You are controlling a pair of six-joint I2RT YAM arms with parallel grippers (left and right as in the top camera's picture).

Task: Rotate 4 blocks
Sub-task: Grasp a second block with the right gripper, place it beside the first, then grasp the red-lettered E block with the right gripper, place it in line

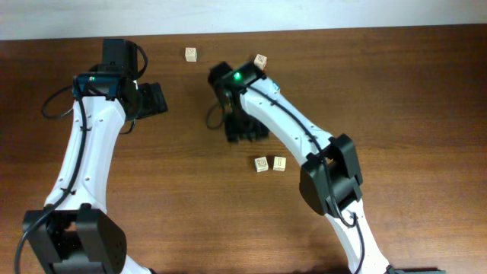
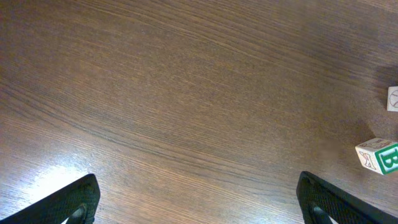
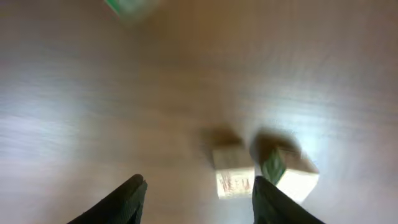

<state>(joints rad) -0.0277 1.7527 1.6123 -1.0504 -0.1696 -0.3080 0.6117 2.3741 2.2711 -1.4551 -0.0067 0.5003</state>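
blocks lie spread on your worktop (image 1: 411,91): a far block (image 1: 191,54) on its own, a second block (image 1: 261,61) just beside the right arm (image 1: 289,114), and a pair of blocks (image 1: 262,164) side by side nearer the bases. your left fingers (image 2: 71,202) stand wide apart over bare wood, with a green b block (image 2: 379,155) off to the side. your right fingers (image 3: 134,199) are apart and empty, with two blurred blocks (image 3: 233,171) just ahead.

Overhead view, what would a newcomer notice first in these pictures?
The white left arm and right arm sprawl across the dark table, the left gripper wide open. Four small blocks dot it: one block and a second block near the far edge, a pair of blocks side by side mid-table.
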